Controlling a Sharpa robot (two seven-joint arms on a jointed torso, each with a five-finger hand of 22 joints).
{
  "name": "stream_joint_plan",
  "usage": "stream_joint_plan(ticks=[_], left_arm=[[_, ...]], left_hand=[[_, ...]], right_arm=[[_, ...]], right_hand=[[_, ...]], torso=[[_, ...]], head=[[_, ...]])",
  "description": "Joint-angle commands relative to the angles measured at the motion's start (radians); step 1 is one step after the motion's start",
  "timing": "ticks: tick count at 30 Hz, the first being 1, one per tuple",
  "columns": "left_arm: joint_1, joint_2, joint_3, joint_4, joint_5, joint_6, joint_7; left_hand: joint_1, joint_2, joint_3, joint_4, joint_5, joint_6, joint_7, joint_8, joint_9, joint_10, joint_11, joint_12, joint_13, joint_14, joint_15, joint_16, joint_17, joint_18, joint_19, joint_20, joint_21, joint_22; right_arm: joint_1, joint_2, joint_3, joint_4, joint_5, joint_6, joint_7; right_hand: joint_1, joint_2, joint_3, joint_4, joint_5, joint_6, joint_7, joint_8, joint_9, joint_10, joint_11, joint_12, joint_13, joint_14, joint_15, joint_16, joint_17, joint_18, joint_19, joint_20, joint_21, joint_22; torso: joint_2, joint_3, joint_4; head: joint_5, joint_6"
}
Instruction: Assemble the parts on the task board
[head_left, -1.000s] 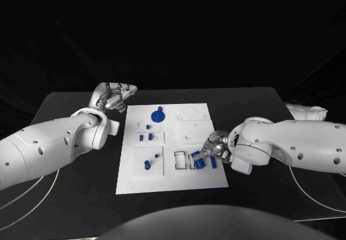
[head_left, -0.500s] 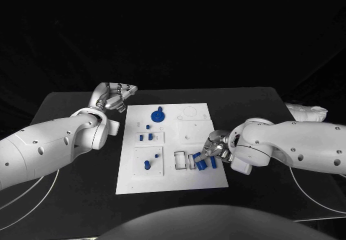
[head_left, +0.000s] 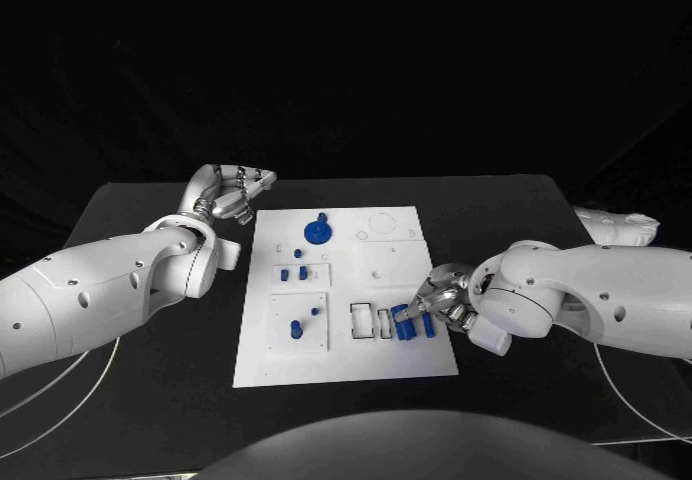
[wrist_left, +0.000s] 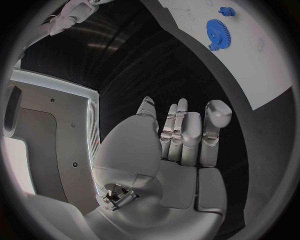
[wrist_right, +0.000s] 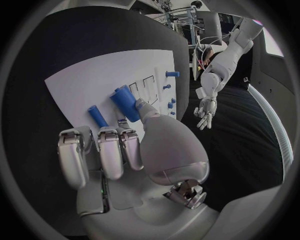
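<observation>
Right hand (head_left: 437, 300) over board (head_left: 346, 350), fingers curled, thumb touching blue peg (wrist_right: 126, 103); grasp uncertain; left hand (head_left: 231, 192) empty, fingers apart, beside board.

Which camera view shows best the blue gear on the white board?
The left wrist view: there the blue gear looks large, with its teeth clear, on the task board beyond the open left hand. The head view shows the gear smaller, near the board's far end. The right wrist view gives no clear sight of it.
</observation>
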Motion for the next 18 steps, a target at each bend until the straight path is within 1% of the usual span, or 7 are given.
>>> stream_joint_plan(ticks=[1, 3, 6, 9, 12, 18], left_arm=[[0.001, 0.001, 0.001, 0.003, -0.004, 0.012, 0.008], [0.001, 0.002, 0.001, 0.002, -0.004, 0.012, 0.008], [0.001, 0.003, 0.001, 0.002, -0.004, 0.012, 0.007], [0.001, 0.003, 0.001, 0.002, -0.004, 0.012, 0.007], [0.001, 0.003, 0.001, 0.002, -0.004, 0.012, 0.007], [0.001, 0.003, 0.001, 0.001, -0.004, 0.012, 0.007]], left_hand=[[0.004, 0.009, -0.005, 0.000, 0.006, -0.009, -0.001, 0.000, 0.000, -0.003, 0.000, 0.000, 0.002, -0.007, -0.001, -0.002, 0.000, -0.008, -0.003, -0.001, -0.004, 0.044], [0.004, 0.009, -0.005, 0.000, 0.006, -0.009, -0.001, 0.000, 0.000, -0.003, 0.000, 0.000, 0.002, -0.007, -0.001, -0.002, 0.000, -0.008, -0.003, -0.001, -0.004, 0.044], [0.004, 0.009, -0.005, 0.000, 0.006, -0.009, -0.001, 0.000, 0.000, -0.003, 0.000, 0.000, 0.002, -0.007, -0.001, -0.002, 0.000, -0.008, -0.003, -0.001, -0.004, 0.044], [0.005, 0.011, -0.007, 0.000, 0.007, -0.007, -0.001, 0.001, 0.000, -0.002, -0.001, 0.000, 0.002, -0.008, -0.001, -0.003, -0.002, -0.008, -0.003, -0.001, -0.006, 0.044], [0.005, 0.011, -0.007, 0.000, 0.007, -0.007, -0.001, 0.001, 0.000, -0.002, -0.001, 0.000, 0.002, -0.008, -0.001, -0.003, -0.002, -0.008, -0.003, -0.001, -0.006, 0.044], [0.005, 0.011, -0.007, 0.000, 0.007, -0.007, -0.001, 0.001, 0.000, -0.002, -0.001, 0.000, 0.002, -0.008, -0.001, -0.003, -0.002, -0.008, -0.003, -0.001, -0.006, 0.044]], right_arm=[[0.013, -0.006, 0.000, 0.010, 0.119, -0.020, 0.039], [0.023, -0.010, 0.000, 0.015, 0.140, -0.015, 0.048], [0.032, -0.011, 0.000, 0.020, 0.166, -0.005, 0.058], [0.036, -0.009, 0.001, 0.022, 0.196, 0.012, 0.065], [0.038, -0.004, 0.000, 0.021, 0.225, 0.024, 0.074], [0.039, 0.011, 0.000, 0.015, 0.252, 0.029, 0.086]], right_hand=[[0.003, -0.008, 0.071, -0.070, 0.005, 0.050, -0.043, 0.002, 0.002, 0.105, -0.005, 0.003, 0.263, 0.104, -0.010, 0.004, 0.263, -0.007, 0.106, -0.008, 0.004, 0.263], [0.001, -0.011, 0.072, -0.070, 0.004, 0.055, -0.043, -0.003, 0.000, 0.105, -0.006, 0.003, 0.263, 0.104, -0.011, 0.004, 0.263, -0.007, 0.106, -0.009, 0.004, 0.263], [0.000, -0.013, 0.072, -0.070, 0.003, 0.057, -0.043, -0.006, -0.001, 0.105, -0.006, 0.003, 0.263, 0.104, -0.013, 0.004, 0.263, -0.007, 0.106, -0.010, 0.004, 0.263], [-0.004, -0.016, 0.072, -0.068, 0.002, 0.060, -0.043, -0.010, -0.003, 0.105, -0.006, 0.003, 0.263, 0.104, -0.014, 0.004, 0.263, -0.007, 0.106, -0.011, 0.004, 0.263], [-0.008, -0.018, 0.072, -0.065, 0.001, 0.063, -0.043, -0.016, -0.006, 0.105, -0.006, 0.003, 0.263, 0.104, -0.015, 0.004, 0.263, -0.007, 0.106, -0.012, 0.004, 0.263], [-0.016, -0.021, 0.071, -0.060, -0.004, 0.068, -0.043, -0.025, -0.009, 0.105, -0.006, 0.003, 0.263, 0.104, -0.015, 0.004, 0.263, -0.007, 0.106, -0.013, 0.004, 0.263]], torso=[[0.000, -0.0004, 0.0001], [0.000, -0.0008, 0.0003], [0.000, -0.0011, 0.0002], [0.001, -0.0004, 0.0003], [-0.001, -0.0010, 0.0004], [-0.001, -0.0006, 0.0005]], head=[[0.000, 0.000], [0.000, 0.000], [0.000, 0.000], [0.001, 0.000], [0.002, 0.000], [0.002, 0.000]])
